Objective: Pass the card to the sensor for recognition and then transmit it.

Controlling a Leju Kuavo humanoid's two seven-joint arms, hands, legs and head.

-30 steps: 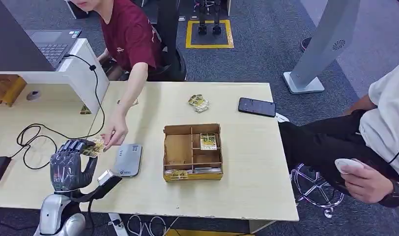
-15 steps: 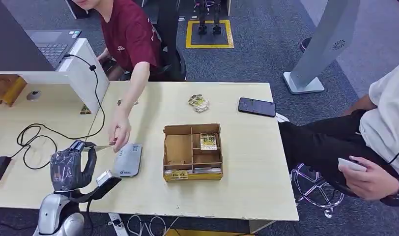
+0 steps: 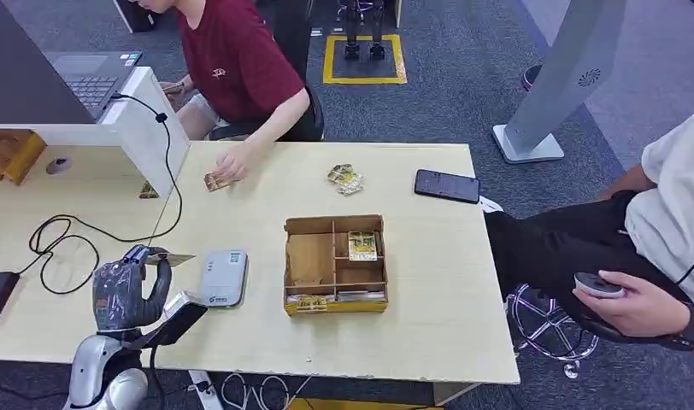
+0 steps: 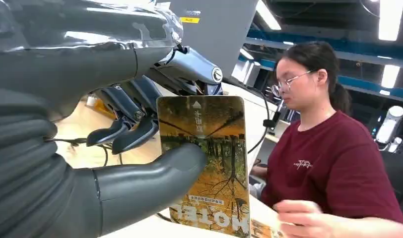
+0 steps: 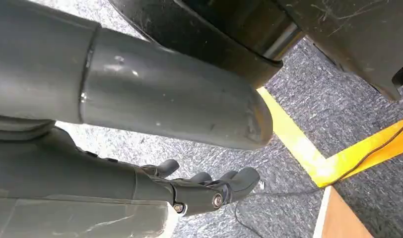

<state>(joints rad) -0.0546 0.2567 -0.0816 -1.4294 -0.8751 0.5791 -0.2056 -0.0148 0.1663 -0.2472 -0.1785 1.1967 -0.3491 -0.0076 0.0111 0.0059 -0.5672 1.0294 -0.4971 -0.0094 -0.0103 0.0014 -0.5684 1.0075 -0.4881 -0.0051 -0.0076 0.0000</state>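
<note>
My left hand [image 3: 126, 289] is raised over the table's front left and pinches a hotel card [image 3: 178, 258] between thumb and fingers, edge-on in the head view. In the left wrist view the card [image 4: 209, 163] shows a yellow forest picture, with my thumb [image 4: 155, 173] pressed on its face. The grey card sensor [image 3: 221, 278] lies flat on the table just right of the card. My right hand [image 5: 209, 191] hangs over the carpet floor, fingers apart and holding nothing.
A cardboard divider box [image 3: 334, 265] with cards stands mid-table. Loose cards [image 3: 345, 178] and a phone [image 3: 447, 185] lie further back. A person in a red shirt [image 3: 241, 60] touches a card [image 3: 214, 181] at the far edge. Cables [image 3: 61, 239] trail left. A seated person [image 3: 643, 256] is on the right.
The person's hand has let go of the card in my left hand and pulled back to the table's far edge. My left hand keeps the card and has shifted slightly.
</note>
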